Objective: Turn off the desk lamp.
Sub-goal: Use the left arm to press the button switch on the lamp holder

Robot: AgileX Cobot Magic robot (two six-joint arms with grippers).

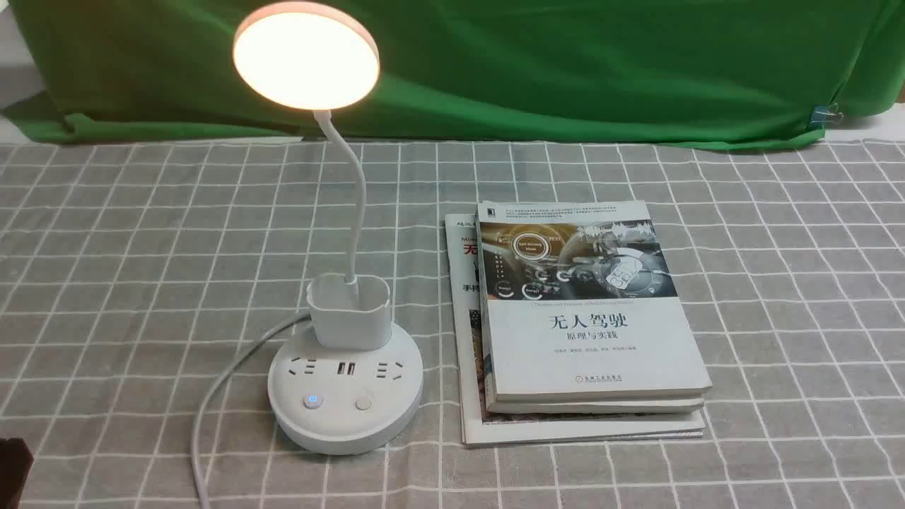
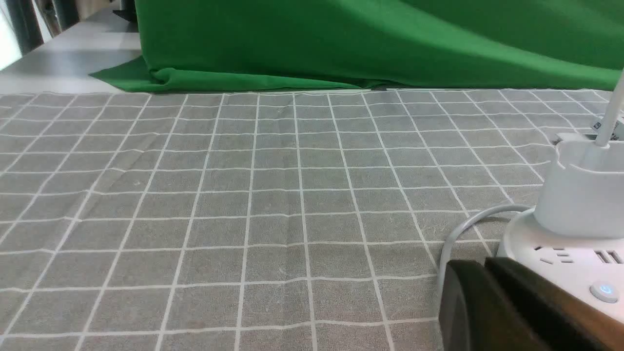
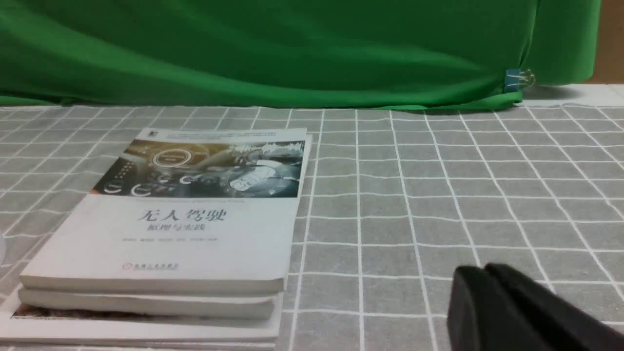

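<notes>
The top book (image 1: 595, 346) reads "无人驾驶 原理与实践" (with "Self-Driving Mode" pictured above).

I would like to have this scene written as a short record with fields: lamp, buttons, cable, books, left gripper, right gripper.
lamp: desk lamp, lit, standing on the checked cloth
buttons: two on the base; the left one glows blue, the right one shows no glow
cable: grey, leaving the lamp's left side
books: stack to the right of the lamp
left gripper: shut, holding nothing
right gripper: shut, holding nothing
</notes>
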